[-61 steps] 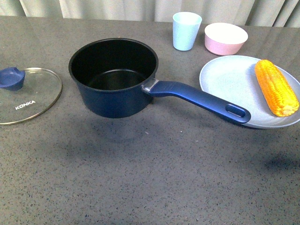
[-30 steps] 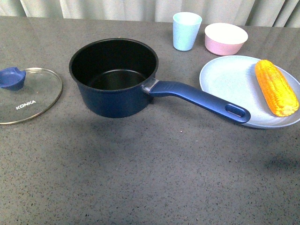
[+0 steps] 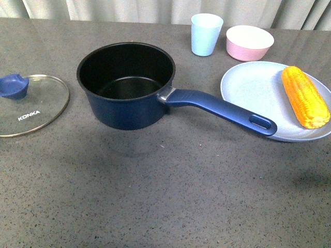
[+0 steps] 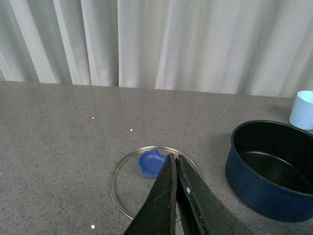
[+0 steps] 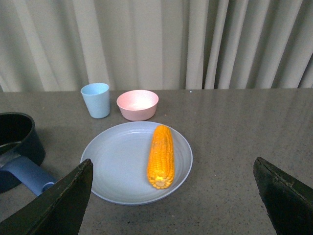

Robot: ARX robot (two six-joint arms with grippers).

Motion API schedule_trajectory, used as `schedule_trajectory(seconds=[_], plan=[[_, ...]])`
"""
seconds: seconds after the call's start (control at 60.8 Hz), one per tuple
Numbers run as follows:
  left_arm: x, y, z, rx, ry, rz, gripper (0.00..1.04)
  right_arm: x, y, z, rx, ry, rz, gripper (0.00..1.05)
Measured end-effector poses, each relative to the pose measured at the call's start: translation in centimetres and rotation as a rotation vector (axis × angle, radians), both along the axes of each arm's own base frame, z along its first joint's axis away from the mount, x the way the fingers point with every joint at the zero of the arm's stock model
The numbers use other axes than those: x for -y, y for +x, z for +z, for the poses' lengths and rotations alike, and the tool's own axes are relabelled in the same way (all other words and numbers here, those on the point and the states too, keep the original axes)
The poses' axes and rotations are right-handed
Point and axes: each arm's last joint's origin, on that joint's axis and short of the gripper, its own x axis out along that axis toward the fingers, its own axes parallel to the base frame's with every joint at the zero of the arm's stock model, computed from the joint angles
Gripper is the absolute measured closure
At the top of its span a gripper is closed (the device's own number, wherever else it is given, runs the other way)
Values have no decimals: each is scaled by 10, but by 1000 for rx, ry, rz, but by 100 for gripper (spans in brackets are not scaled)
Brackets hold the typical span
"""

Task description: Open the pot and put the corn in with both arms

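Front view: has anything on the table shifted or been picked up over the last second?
Nothing has visibly moved, and nothing was taken hold of or let go. The pot stays open and empty, the glass lid stays flat to its left, and the corn still lies on the pale blue plate.

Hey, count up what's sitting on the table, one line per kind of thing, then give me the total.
Pot: 1
Glass lid: 1
Cup: 1
Bowl: 1
Plate: 1
Corn cob: 1
Total: 6
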Motion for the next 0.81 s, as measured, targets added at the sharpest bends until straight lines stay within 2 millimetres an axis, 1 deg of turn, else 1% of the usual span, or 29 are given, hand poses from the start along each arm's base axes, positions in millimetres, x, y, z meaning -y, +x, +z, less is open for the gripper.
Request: schedule_trajectory(seconds=[0.477, 0.807], plan=[[0, -20, 6, 21, 0, 0, 103, 0, 0, 0, 0, 0, 0, 9], [0, -31, 8, 26, 0, 0, 103, 0, 0, 0, 0, 0, 0, 9]])
